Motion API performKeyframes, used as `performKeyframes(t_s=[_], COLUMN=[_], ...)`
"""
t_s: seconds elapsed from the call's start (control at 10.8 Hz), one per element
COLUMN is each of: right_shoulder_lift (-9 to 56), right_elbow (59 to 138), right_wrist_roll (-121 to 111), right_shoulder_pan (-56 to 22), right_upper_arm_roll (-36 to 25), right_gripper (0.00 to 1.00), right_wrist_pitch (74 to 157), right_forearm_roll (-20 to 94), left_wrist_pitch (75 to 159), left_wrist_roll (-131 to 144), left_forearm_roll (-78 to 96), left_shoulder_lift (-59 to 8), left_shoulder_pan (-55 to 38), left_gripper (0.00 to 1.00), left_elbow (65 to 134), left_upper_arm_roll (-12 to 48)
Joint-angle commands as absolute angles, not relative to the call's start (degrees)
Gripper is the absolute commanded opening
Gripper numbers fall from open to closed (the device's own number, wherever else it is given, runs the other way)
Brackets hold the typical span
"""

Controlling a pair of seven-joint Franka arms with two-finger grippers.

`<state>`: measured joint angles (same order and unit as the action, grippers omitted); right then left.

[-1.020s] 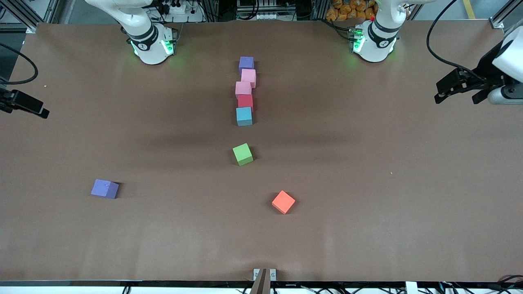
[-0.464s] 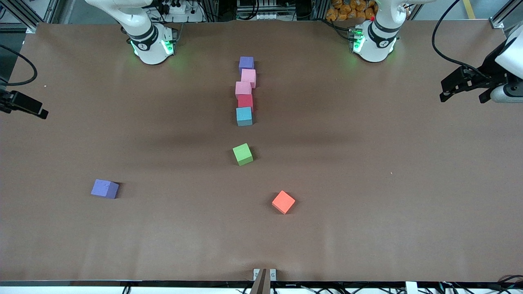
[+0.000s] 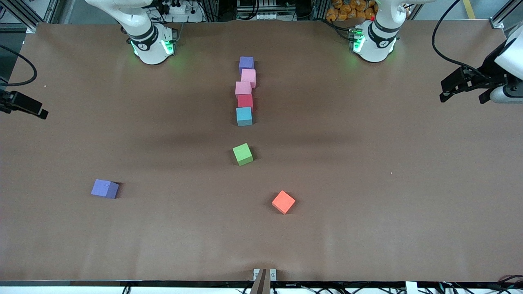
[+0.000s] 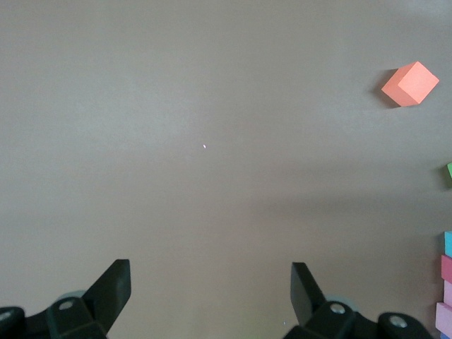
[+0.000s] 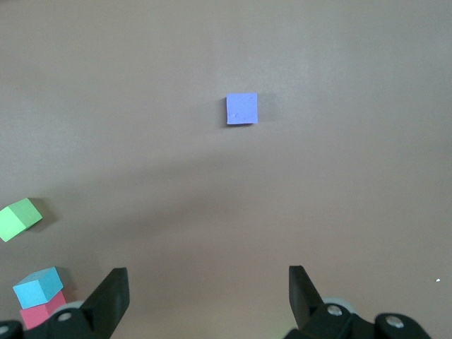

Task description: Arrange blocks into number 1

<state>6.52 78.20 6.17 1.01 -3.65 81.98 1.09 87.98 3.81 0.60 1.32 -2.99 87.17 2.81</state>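
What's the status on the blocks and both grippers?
Left gripper open, empty, at the left arm's table end; right gripper likewise open, empty. Five blocks lined up; green, orange, purple loose. Nothing blocking.

The front view looks down from high across the table [image 3: 367, 204], facing both robot bases along its top edge and taking in the whole surface. The left wrist view hangs well above the table at the left arm's end, its end effector [image 4: 212, 296] framing bare surface; it shares the orange block [image 4: 409, 83] with the front view. The right wrist view sits likewise high at the right arm's end, sharing the lone purple block [image 5: 242, 109] and the green block [image 5: 19, 218]
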Motion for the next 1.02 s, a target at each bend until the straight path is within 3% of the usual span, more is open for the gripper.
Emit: performKeyframes(t_s=[0.0, 0.93], right_shoulder_lift=[6.9, 7.1], right_elbow=[77.5, 77.5], right_wrist_roll=[6.1, 6.2], right_shoulder_pan=[2.2, 1.6], right_upper_arm_roll=[-2.7, -2.7], right_gripper=[1.00, 1.00], right_wrist_pitch=[81.3, 81.4], right_forearm_roll=[0.6, 0.5], left_wrist_pitch=[87.5, 90.6], left_wrist_roll=[2.5, 4.2], left_forearm_roll=[-0.8, -0.4], left_shoulder_lift=[1.0, 0.9], left_shoulder_pan=[-3.0, -3.0], left_gripper=[1.00, 1.00], left_elbow=[86.1, 86.0], left_upper_arm_roll=[3.2, 3.2])
